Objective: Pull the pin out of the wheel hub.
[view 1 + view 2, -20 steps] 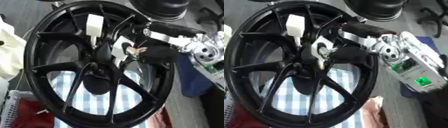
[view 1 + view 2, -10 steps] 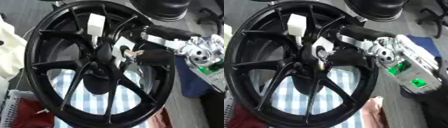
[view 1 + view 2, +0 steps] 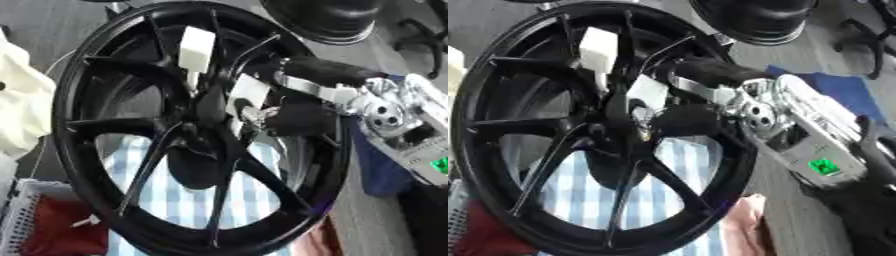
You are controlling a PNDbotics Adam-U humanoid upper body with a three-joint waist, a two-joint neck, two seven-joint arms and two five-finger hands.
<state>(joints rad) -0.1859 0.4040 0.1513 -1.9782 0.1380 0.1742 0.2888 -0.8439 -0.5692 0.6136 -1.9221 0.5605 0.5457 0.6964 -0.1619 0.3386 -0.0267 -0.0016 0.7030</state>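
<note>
A large black wheel (image 3: 175, 130) fills most of both views, lying nearly flat, its thin spokes running from the rim to the hub (image 3: 210, 107) in the middle. Under its lower half lies a blue and white checked cloth (image 3: 188, 200), seen through the gaps between the spokes. A white block (image 3: 196, 47) sits on an upper spoke, above the hub.

The robot's right arm (image 3: 815, 140) comes in from the right side, silver and grey with a green mark on its casing, and reaches over the wheel. Its right hand (image 3: 293, 117) is black and sits right at the hub, fingers curled toward a small whitish piece (image 3: 249, 92) and a small metal part just beside it, which may be the pin. Whether the fingers actually pinch it cannot be told, since the black hand blurs into the black spokes.

At the lower left stands a white basket (image 3: 17, 215) with something red (image 3: 61, 230) inside. The left hand shows in neither view.
</note>
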